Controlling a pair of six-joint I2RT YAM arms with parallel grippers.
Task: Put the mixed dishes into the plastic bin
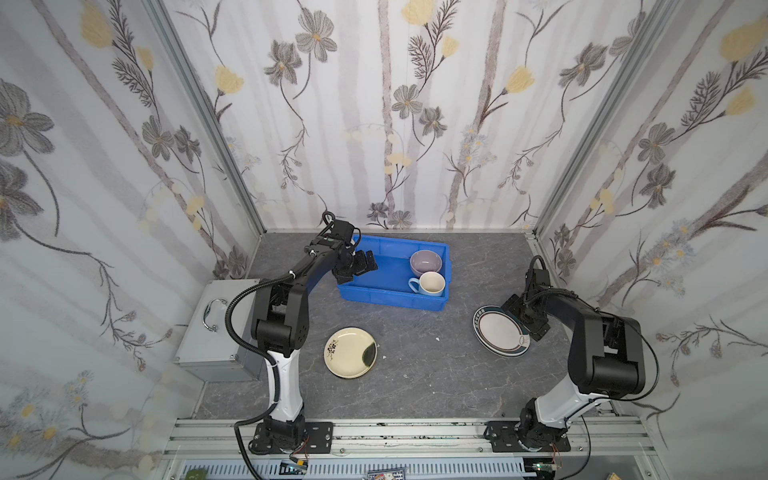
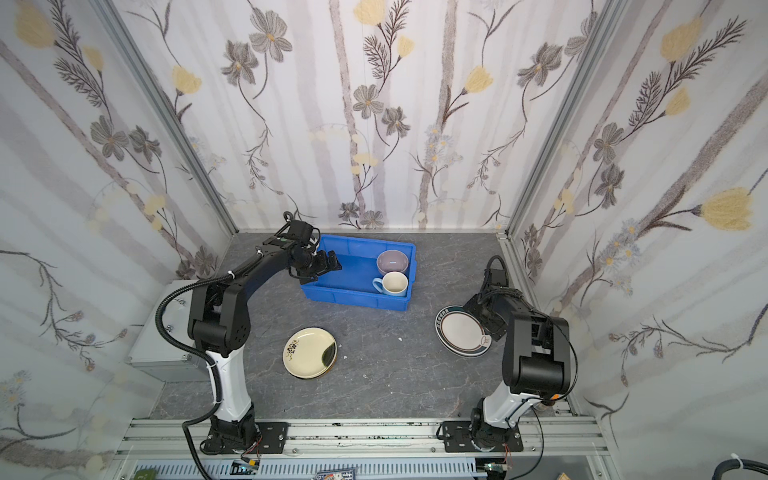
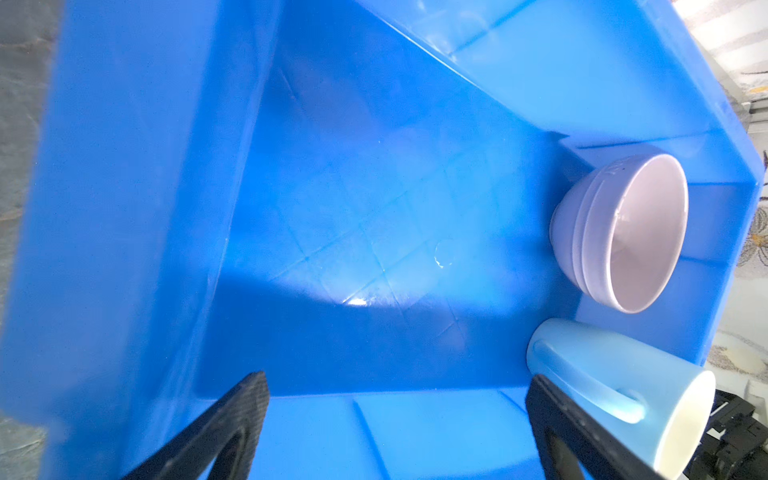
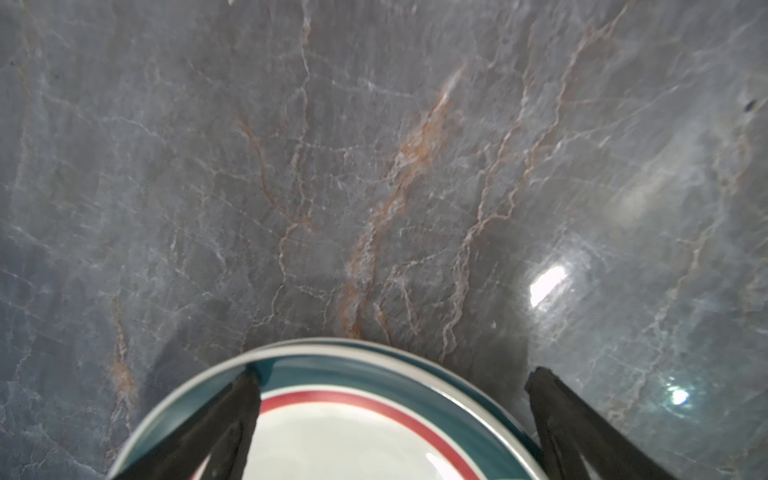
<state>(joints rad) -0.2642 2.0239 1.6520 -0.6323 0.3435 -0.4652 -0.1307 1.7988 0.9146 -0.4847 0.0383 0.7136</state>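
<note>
The blue bin (image 1: 390, 300) is sitting toward the far middle of the grey desk (image 1: 419, 374). Two dishes are already standing at its right end. The lilac bowl (image 1: 425, 262) is sitting upright in the far right corner, and the mug (image 1: 431, 284) is standing just near of it, almost touching, handle pointing left. The left tool (image 1: 365, 264) is hanging over the bin's left end, jaws wide apart and gripping nothing. In the left wrist view its fingers (image 3: 249, 399) are framing only blue floor.

Two plates are lying on the desk outside the bin. The cream plate (image 1: 350, 352), with a dark flower, is lying flat near of the bin, between the arms and closer to the left one. The teal-rimmed plate (image 1: 496, 330) is lying further right, near of the bin's right end. The right tool (image 1: 530, 328) is hovering low at that plate's right edge, jaws open and holding nothing. In the right wrist view one of its fingers (image 4: 237, 399) is reaching over the teal band while the other is hanging outside the rim, over bare desk. Whether either is touching the plate I cannot tell. A silver case (image 1: 220, 328) is sitting at the desk's left edge, left of the left arm.
</note>
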